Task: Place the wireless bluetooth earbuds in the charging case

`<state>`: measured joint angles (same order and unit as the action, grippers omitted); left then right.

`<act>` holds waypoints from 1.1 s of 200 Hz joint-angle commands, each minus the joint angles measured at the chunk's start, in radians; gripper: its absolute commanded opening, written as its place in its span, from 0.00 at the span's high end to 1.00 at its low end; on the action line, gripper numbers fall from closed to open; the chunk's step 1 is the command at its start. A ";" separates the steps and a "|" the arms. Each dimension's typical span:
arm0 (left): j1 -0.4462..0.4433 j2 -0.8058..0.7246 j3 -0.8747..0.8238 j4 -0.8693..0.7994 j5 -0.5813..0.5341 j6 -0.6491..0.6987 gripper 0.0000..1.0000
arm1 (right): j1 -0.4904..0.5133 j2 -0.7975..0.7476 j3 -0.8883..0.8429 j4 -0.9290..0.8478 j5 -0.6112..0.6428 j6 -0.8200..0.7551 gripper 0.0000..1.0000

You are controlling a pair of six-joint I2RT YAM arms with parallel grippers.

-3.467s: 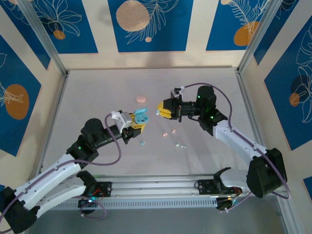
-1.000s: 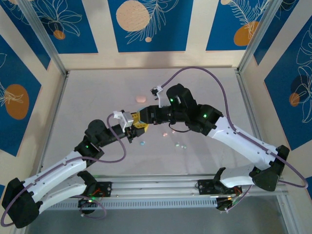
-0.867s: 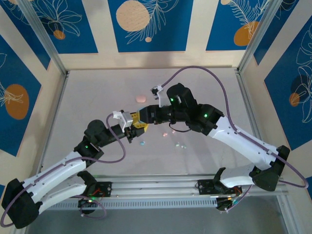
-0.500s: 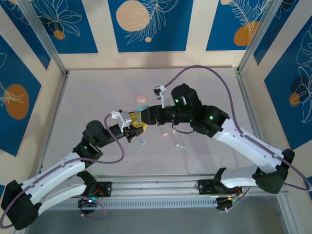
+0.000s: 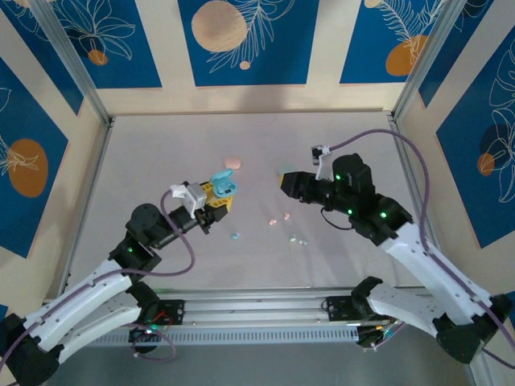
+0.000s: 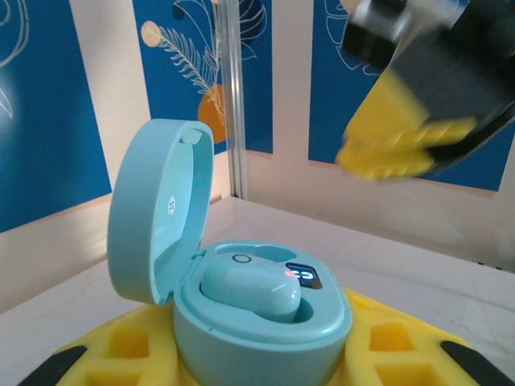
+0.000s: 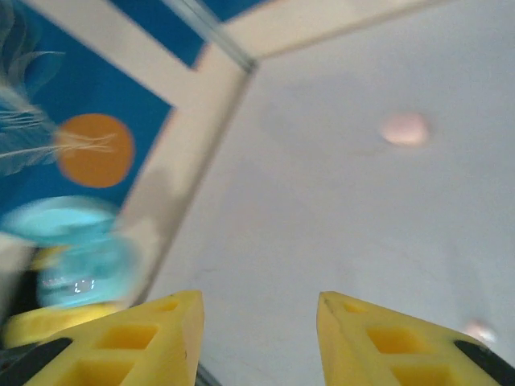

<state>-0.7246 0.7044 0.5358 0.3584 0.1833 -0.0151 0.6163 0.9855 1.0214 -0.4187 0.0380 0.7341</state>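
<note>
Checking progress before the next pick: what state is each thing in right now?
Blue charging case: lid open, display lit.
Earbud inside it: seated in its socket.
Left fingers: shut on the case.
Right fingers: open, empty.
Loose earbuds: lying on the table.

Light over the table [image 5: 161,153] was bright, even and diffuse. The arms [image 5: 418,249] cast only faint, soft-edged shadows, and the top view was sharp throughout.

In the left wrist view the case [image 6: 257,322] was crisp and well lit, with a soft sheen on its lid [image 6: 153,201] and a small lamp [image 6: 299,275] glowing red and blue inside. The right gripper [image 6: 406,151] at upper right was smeared by motion blur, and the wall [image 6: 72,104] behind was slightly soft.

The right wrist view was blurred almost all over. The case was a pale streaked shape at left, with a pink blob [image 7: 405,127] further off. Only the fingers [image 7: 161,330] were fairly sharp.
</note>
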 commanded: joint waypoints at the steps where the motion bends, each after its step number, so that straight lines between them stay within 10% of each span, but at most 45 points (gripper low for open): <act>1: -0.001 -0.052 0.062 -0.039 -0.044 0.029 0.73 | -0.045 0.123 -0.059 -0.062 -0.119 0.020 0.57; 106: -0.001 -0.131 0.124 -0.112 -0.031 0.015 0.73 | 0.169 1.048 0.510 -0.273 -0.237 -0.309 0.56; 220: 0.000 -0.125 0.123 -0.118 -0.023 0.015 0.73 | 0.242 1.210 0.641 -0.411 -0.218 -0.408 0.59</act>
<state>-0.7246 0.5789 0.6331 0.2195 0.1551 0.0025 0.8417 2.1979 1.6680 -0.7750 -0.1577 0.3622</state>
